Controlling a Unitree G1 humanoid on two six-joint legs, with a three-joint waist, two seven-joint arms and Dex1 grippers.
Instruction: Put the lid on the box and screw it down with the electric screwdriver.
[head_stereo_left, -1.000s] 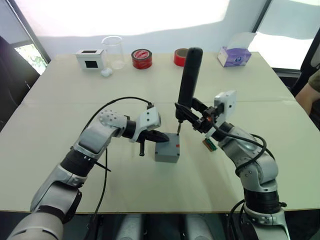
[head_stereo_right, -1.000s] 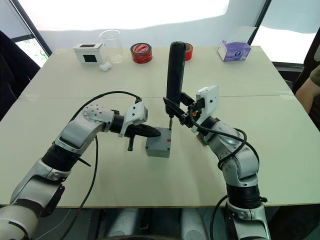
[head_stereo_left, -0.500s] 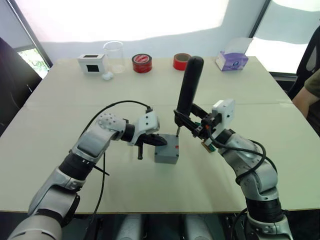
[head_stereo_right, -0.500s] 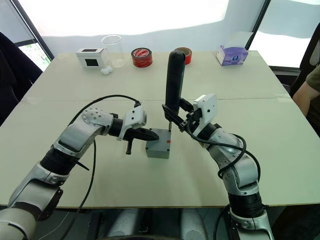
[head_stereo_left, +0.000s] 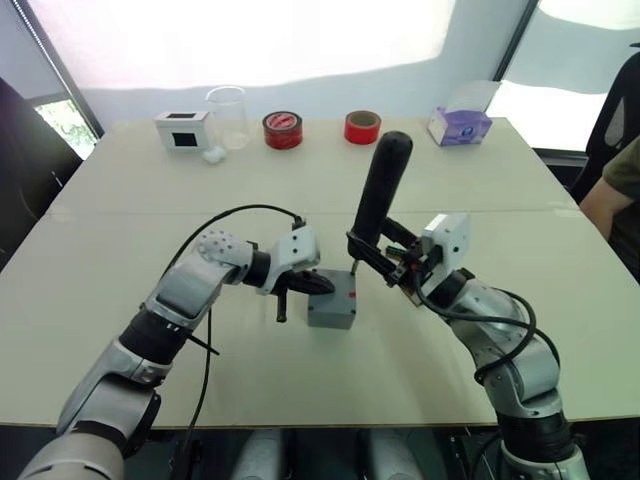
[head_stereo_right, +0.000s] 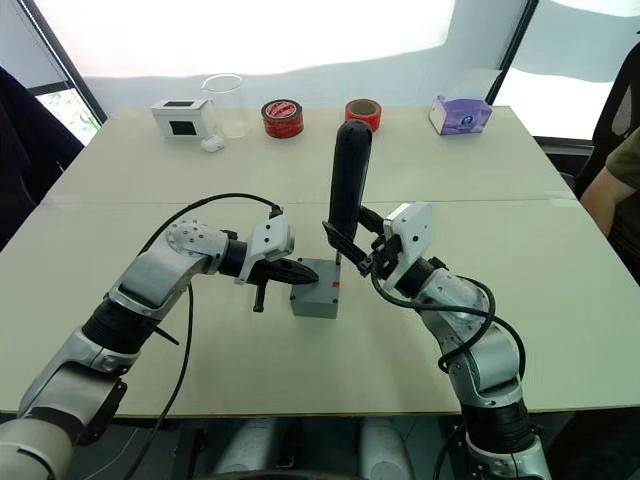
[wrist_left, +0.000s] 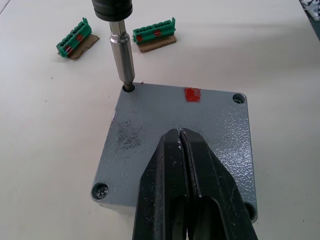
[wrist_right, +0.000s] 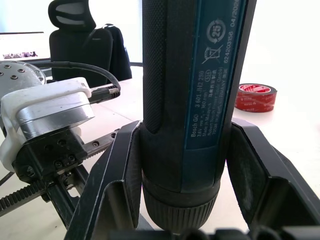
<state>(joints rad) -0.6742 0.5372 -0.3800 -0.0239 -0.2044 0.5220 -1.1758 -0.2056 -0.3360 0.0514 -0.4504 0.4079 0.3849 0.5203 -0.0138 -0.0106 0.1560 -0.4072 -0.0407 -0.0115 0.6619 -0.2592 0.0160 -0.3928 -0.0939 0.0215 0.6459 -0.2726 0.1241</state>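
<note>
Vs 1 s ago: head cam has shifted; electric screwdriver leans a bit more, bit still at the same corner. Lid sits on box, grey, red mark at right edge, screw in near corner. Bit is in far corner hole. Left gripper fingers pressed together, resting on lid top. Right gripper clamped on screwdriver's lower body, near table centre.

1. Square grey plastic lid: speckled texture, small red mark, dark smudge.
2. Thick black cylindrical electric screwdriver with silver metal bit.
3. Two green terminal blocks with red inserts.
4. Red tape rolls.
5. Purple tissue box.
6. Beige table.
</note>
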